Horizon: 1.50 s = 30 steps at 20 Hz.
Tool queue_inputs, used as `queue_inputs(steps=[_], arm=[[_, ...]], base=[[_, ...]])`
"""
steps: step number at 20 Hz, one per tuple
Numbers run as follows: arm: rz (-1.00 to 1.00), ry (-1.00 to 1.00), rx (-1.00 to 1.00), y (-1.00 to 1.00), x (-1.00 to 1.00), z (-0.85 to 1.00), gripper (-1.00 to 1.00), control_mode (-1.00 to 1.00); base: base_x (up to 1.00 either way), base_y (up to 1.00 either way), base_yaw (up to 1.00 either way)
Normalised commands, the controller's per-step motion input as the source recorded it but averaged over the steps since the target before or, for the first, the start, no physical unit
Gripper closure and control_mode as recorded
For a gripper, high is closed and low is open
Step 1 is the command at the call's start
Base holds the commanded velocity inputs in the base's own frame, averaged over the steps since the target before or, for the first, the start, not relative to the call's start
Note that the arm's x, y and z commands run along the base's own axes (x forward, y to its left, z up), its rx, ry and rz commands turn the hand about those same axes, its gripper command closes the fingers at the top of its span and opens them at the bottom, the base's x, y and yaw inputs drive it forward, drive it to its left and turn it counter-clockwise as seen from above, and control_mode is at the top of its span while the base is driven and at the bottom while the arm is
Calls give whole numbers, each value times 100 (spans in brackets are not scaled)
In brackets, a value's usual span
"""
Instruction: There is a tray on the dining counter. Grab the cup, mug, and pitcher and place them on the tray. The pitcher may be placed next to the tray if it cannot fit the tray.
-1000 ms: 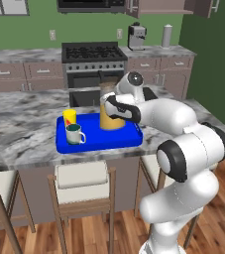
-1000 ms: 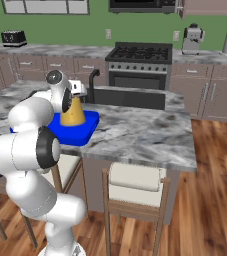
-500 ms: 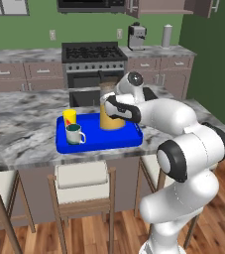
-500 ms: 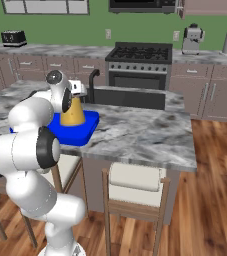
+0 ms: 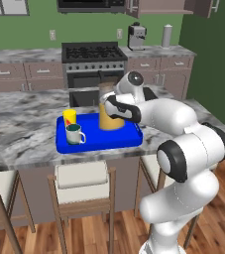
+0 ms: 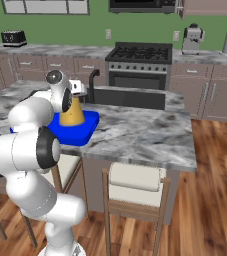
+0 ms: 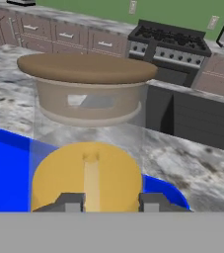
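Observation:
The blue tray (image 5: pixel 120 140) lies on the dining counter (image 5: pixel 20 136). On it stand the yellow cup (image 5: pixel 70 117), the white mug (image 5: pixel 74 134) with its teal inside, and the conical glass pitcher (image 5: pixel 111 113) of orange liquid. My gripper (image 5: pixel 107 105) is at the pitcher's upper part, reaching in from the right. In the hand view the pitcher (image 7: pixel 86 173) rises close in front, over the tray (image 7: pixel 5 168). There my gripper (image 7: pixel 112 201) has its fingertips apart before the glass, open. From the right base view the gripper (image 6: pixel 75 91) sits at the pitcher (image 6: pixel 73 114), above the tray (image 6: pixel 87 131).
Stools (image 5: pixel 82 179) stand under the counter's near edge. Behind the counter (image 6: pixel 135 131) are a dark sink with a faucet (image 6: pixel 92 77), a stove (image 5: pixel 91 52) and a coffee machine (image 5: pixel 136 34). Bare marble extends right of the tray.

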Motion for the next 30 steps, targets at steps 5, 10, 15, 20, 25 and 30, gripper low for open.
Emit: queue_inputs(steps=[5, 10, 15, 20, 25, 30], arm=[[0, 0, 0, 0, 0, 0, -100, -100], [0, 0, 0, 0, 0, 0, -100, -100], [0, 0, 0, 0, 0, 0, -100, -100], [0, 0, 0, 0, 0, 0, -100, -100], [0, 0, 0, 0, -11, 0, -100, -100], [0, 0, 0, -4, -28, 0, -100, -100]], base=[[0, 0, 0], [0, 0, 0], [0, 0, 0], [0, 0, 0], [0, 0, 0], [0, 0, 0]])
